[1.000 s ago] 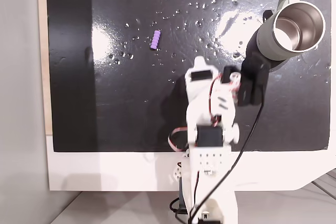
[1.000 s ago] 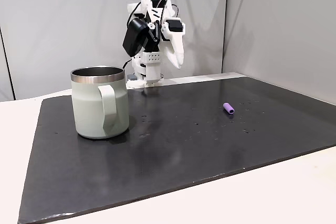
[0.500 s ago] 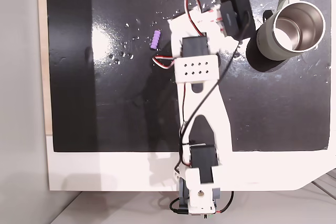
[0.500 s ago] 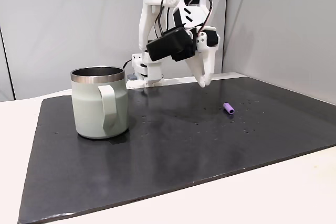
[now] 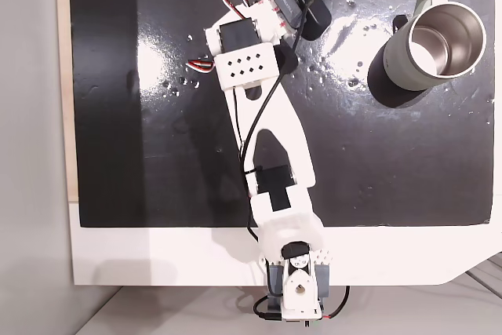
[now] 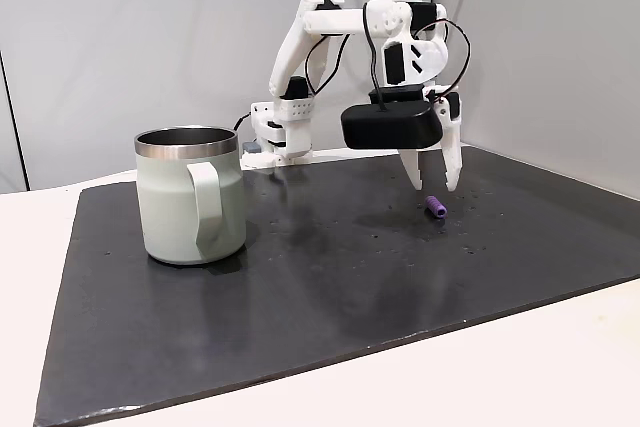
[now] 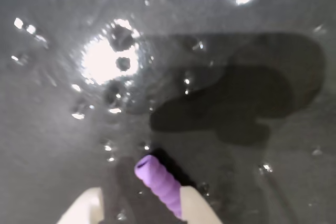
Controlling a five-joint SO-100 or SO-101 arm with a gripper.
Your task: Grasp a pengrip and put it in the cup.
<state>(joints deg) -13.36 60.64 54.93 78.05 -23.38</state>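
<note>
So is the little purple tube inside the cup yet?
No, it is out. The pengrip lies on the black mat, just under the pincer, and the cup stands apart, with nothing purple inside.

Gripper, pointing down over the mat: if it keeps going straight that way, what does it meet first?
Most likely the pengrip. The gripper hangs open just above it, and the wrist view shows the pengrip between the fingertips. Depth is unclear, so the fingertips may instead reach the black mat beside it.
</note>
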